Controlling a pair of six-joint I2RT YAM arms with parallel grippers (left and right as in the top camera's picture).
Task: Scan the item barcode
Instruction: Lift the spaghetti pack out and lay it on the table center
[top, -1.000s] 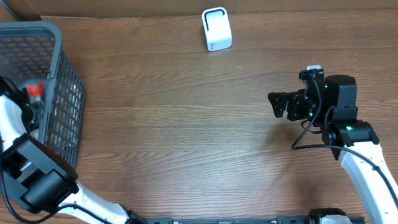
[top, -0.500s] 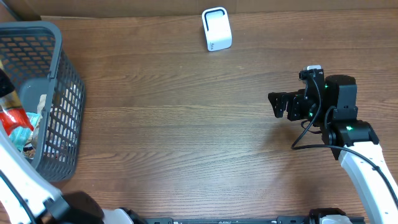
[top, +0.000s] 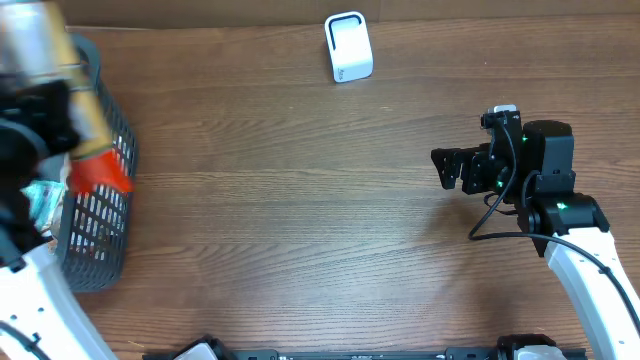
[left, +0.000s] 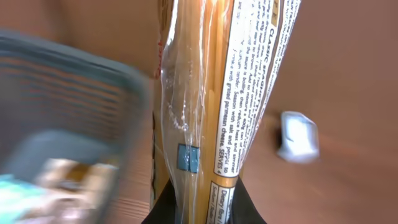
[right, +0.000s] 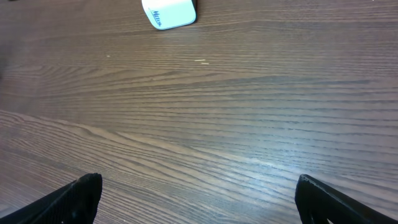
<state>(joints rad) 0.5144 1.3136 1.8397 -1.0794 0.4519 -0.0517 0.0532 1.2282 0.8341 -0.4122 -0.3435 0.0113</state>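
Close in on the left wrist view, your left fingers (left: 165, 211) are clenched on the middle of the spaghetti packet (left: 205, 93), one dark finger showing on either side of it. The packet runs straight up the frame from that grasp: clear, crinkled film with pale straight strands inside, and a white and yellow label of small black print down its right side. Beyond it on the left is the grey mesh basket (left: 68, 93), blurred, and on the right a small white scanner (left: 298, 137) on the brown surface (left: 348, 62).

From overhead you lose the print; the packet (top: 85, 115) is a gold smear with a red end, raised over the right rim of the basket (top: 105, 225) at the far left. Only this view shows how far it is from the scanner (top: 348, 47), a rounded white box at the back edge, well apart from the packet.

On the right wrist view, your right fingers (right: 78, 199) are released and spread wide at the lower corners, with bare wood grain between them and the scanner (right: 169, 12) at the top. The packet does not appear in that view.
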